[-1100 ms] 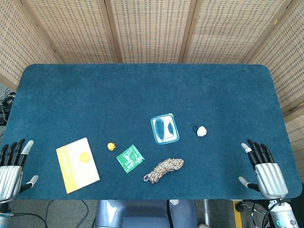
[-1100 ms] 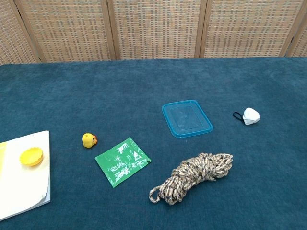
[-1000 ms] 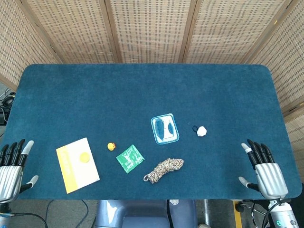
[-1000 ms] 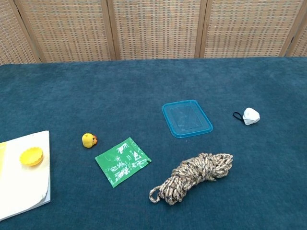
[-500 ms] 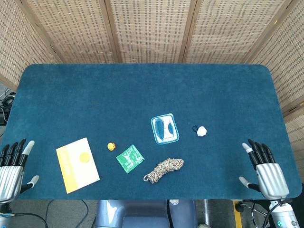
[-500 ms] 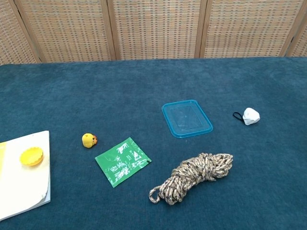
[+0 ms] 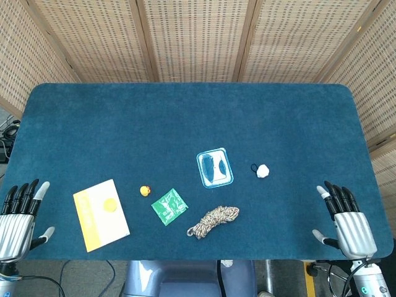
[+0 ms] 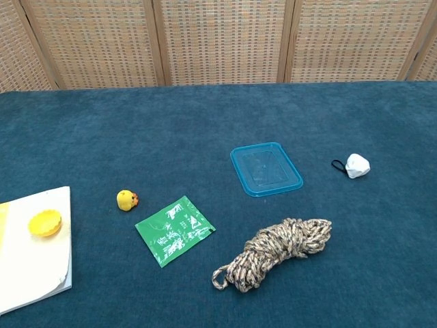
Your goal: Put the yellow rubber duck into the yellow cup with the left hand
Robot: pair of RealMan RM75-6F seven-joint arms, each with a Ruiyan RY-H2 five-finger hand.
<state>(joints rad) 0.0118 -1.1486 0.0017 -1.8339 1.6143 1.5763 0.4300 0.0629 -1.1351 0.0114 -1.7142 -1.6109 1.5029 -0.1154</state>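
The small yellow rubber duck [image 7: 145,191] [image 8: 126,199] sits on the blue table, left of centre. The shallow yellow cup [image 7: 109,205] [image 8: 45,223] stands on a yellow-and-white booklet [image 7: 101,215] [image 8: 31,253], left of the duck. My left hand [image 7: 17,219] hovers at the table's front left corner, fingers apart and holding nothing, well left of the cup. My right hand [image 7: 346,221] is at the front right corner, also open and empty. Neither hand shows in the chest view.
A green packet [image 7: 169,206] [image 8: 173,229] lies just right of the duck. A coil of rope [image 7: 213,221] [image 8: 276,252], a clear blue lid [image 7: 215,167] [image 8: 265,169] and a white ball with a black loop [image 7: 262,170] [image 8: 356,165] lie further right. Wicker screens stand behind the table.
My left hand has shifted slightly right and forward along the table's edge. The right hand and the objects have barely moved.
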